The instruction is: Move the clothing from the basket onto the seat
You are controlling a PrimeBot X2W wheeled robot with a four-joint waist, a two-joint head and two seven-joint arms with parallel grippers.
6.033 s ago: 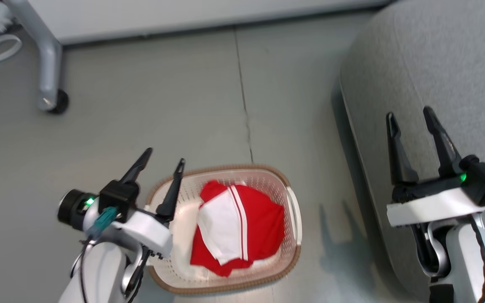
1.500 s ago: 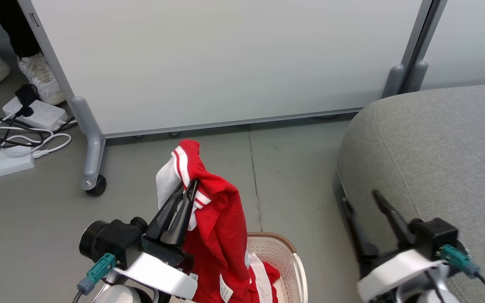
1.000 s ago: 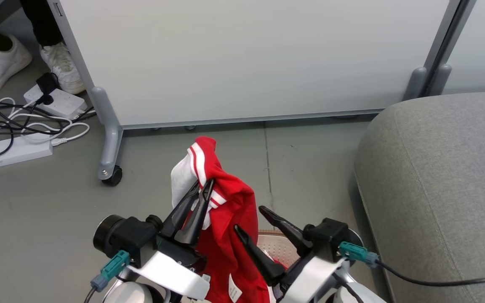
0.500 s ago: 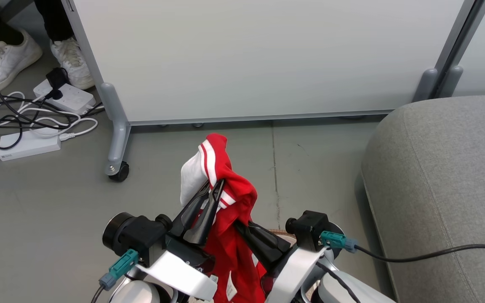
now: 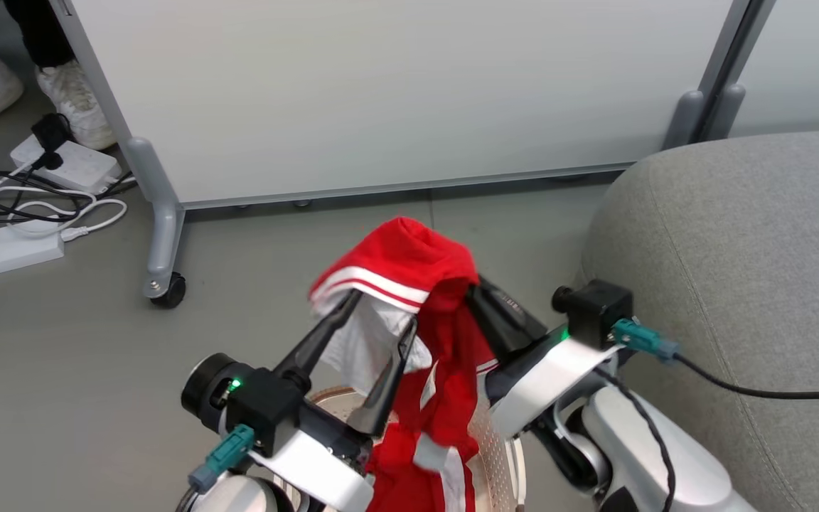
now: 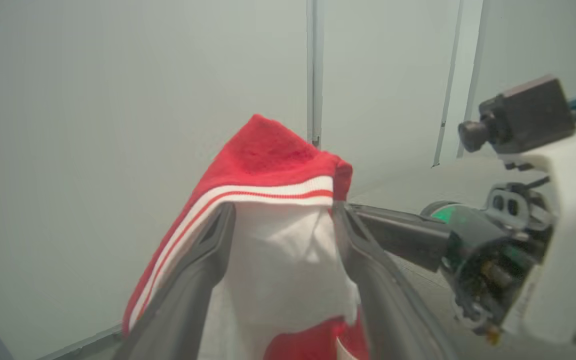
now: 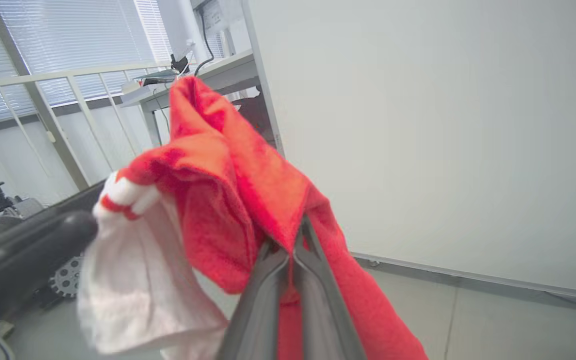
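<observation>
The clothing (image 5: 409,256) is bunched up above the basket (image 5: 500,444), its red tail trailing down into it. The right gripper (image 5: 486,302) has its fingers pinched together on a red fold, seen closely in the right wrist view (image 7: 293,250). The left gripper (image 5: 379,316) has its fingers spread wide, with the white panel and striped hem draped slack over their tips (image 6: 283,215). The seat (image 5: 736,249) lies to the right of the basket, its rounded edge just beside the right arm and its top bare. Beyond the basket a strip of grey floor (image 5: 253,256) is open up to the bottom edge of a pale partition (image 5: 381,92). Left of the basket the floor runs wide, with a partition caster (image 5: 168,291) and, further off, power strips and cables (image 5: 4,249).
</observation>
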